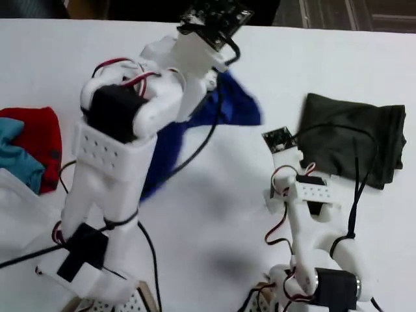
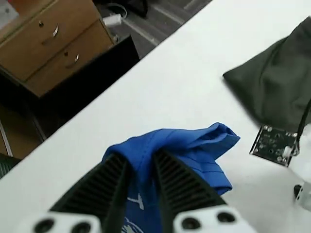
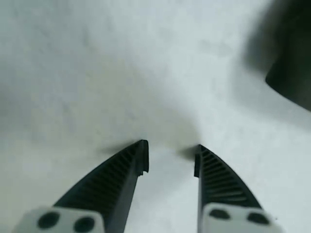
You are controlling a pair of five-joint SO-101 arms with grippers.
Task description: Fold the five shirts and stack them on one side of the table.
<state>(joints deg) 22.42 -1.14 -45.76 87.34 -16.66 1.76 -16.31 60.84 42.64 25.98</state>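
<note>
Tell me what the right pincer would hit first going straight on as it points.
The right pincer would likely meet the bare table first, close ahead of its tips; the dark shirt lies off that line.

Office-like workroom: white desk [image 1: 214, 247]; wooden drawer cabinet [image 2: 53, 43] with metal handles beyond desk edge; plank floor [image 1: 338, 13] at 1 o'clock.
</note>
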